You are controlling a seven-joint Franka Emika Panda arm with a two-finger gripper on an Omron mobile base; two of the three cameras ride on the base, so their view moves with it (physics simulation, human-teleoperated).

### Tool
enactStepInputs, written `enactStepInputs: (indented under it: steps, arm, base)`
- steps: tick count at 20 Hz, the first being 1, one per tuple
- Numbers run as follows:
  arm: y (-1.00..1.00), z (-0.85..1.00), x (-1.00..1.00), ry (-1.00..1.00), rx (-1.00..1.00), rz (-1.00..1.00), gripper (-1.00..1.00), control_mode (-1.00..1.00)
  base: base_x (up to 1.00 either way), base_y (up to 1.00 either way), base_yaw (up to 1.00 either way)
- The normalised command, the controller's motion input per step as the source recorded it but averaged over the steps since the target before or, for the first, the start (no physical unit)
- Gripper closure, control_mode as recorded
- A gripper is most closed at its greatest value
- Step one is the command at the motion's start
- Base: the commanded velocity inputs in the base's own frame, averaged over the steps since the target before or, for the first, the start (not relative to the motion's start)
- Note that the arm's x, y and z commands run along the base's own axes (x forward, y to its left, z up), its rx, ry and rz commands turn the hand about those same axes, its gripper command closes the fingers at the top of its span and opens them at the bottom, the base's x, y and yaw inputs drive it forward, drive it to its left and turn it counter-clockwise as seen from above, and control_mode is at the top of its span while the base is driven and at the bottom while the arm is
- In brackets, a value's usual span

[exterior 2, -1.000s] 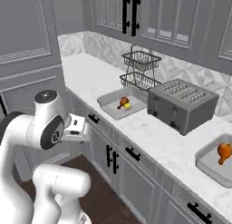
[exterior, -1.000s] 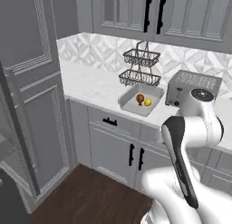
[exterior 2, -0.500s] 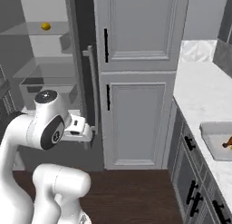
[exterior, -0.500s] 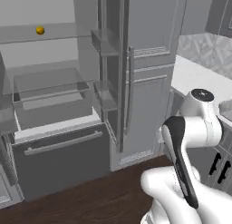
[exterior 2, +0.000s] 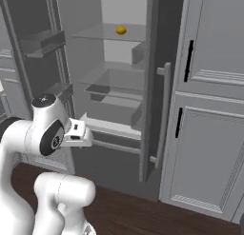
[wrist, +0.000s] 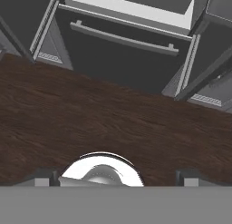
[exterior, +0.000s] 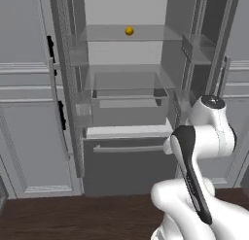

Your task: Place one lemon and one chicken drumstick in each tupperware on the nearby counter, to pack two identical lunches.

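The gripper [wrist: 115,177] is standing fully open with nothing between its jaws; its two dark fingertips [wrist: 41,178] are sitting wide apart at the bottom of the hand view. It is pointing down at the dark wood floor [wrist: 90,114], which is lying directly below it.

Just ahead of the gripper, past the floor edge, the dark freezer drawer [wrist: 122,55] with its long bar handle [wrist: 124,37] is sitting closed at the foot of the open fridge. In the right base view the hand [exterior 2: 78,134] is hanging level with that bar handle [exterior 2: 114,146], close in front of the fridge opening.

Farther in and above the gripper, a clear crisper drawer [exterior: 129,105] is resting under a glass shelf [exterior: 126,78].

Farthest and highest, well above the gripper, one lemon [exterior: 129,31] is sitting on the top glass shelf [exterior: 146,37], near the middle, alone; it is showing as well in the right base view [exterior 2: 121,30].

The fridge doors [exterior 2: 155,86] are standing open to either side, with grey panelled cabinets [exterior 2: 209,101] flanking them.
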Motion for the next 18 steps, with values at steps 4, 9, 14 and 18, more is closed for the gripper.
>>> enactStepInputs:
  steps: [4, 9, 14, 18]
  arm:
    - [0.00, 0.00, 0.00, 0.00, 0.00, 0.00, -1.00, 1.00]
    - [0.00, 0.00, 0.00, 0.00, 0.00, 0.00, -1.00, 1.00]
    - [0.00, 0.00, 0.00, 0.00, 0.00, 0.00, -1.00, 1.00]
    - [0.00, 0.00, 0.00, 0.00, 0.00, 0.00, -1.00, 1.00]
  base:
    - [0.89, 0.32, -0.14]
    - [0.43, 0.36, -0.33]
    - [0.27, 0.02, -0.22]
    - [0.82, 0.25, -0.12]
